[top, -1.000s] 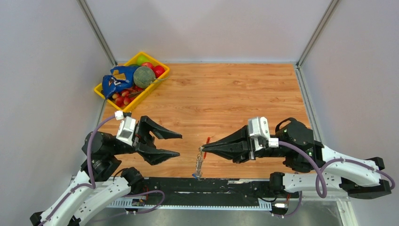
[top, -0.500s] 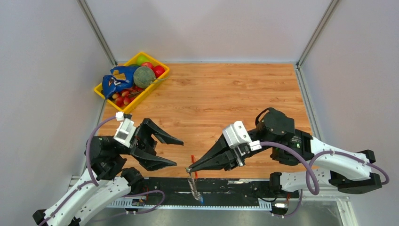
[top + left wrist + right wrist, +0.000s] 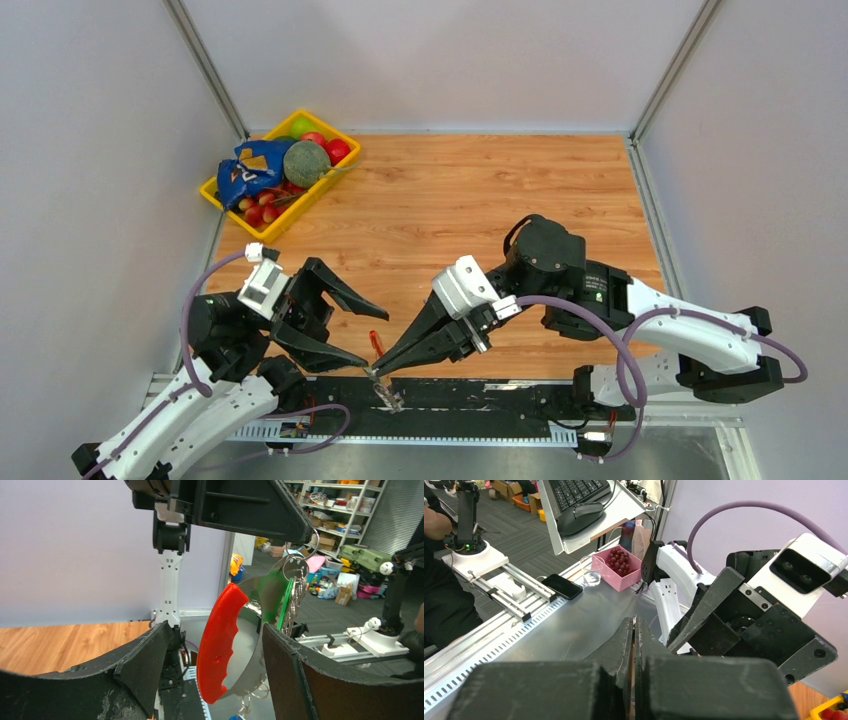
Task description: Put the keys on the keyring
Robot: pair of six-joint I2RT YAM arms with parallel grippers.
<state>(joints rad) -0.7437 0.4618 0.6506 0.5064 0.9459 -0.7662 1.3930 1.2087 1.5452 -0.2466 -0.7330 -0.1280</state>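
My right gripper [image 3: 376,371] is shut on the keyring at the table's front edge. The keyring's red curved piece [image 3: 374,341] sticks up from the fingertips and its silvery chain [image 3: 388,396] hangs below. My left gripper [image 3: 373,338] is open, its fingers either side of the red piece without touching it. In the left wrist view the red piece [image 3: 220,640] hangs between the open fingers of my left gripper [image 3: 217,631], with a silver ring [image 3: 295,570], a green key [image 3: 285,602] and a blue cap [image 3: 239,717] on the bunch. In the right wrist view my right gripper [image 3: 634,623] is shut on a thin metal sliver.
A yellow basket [image 3: 213,192] with a blue bag, a green ball and small red balls stands at the back left. A black rail [image 3: 470,392] runs along the table's front edge under the grippers. Grey walls close in both sides.
My right gripper carried the keyring left and toward the front edge, bringing it between my left gripper's open fingers. My left arm moved slightly toward the front.
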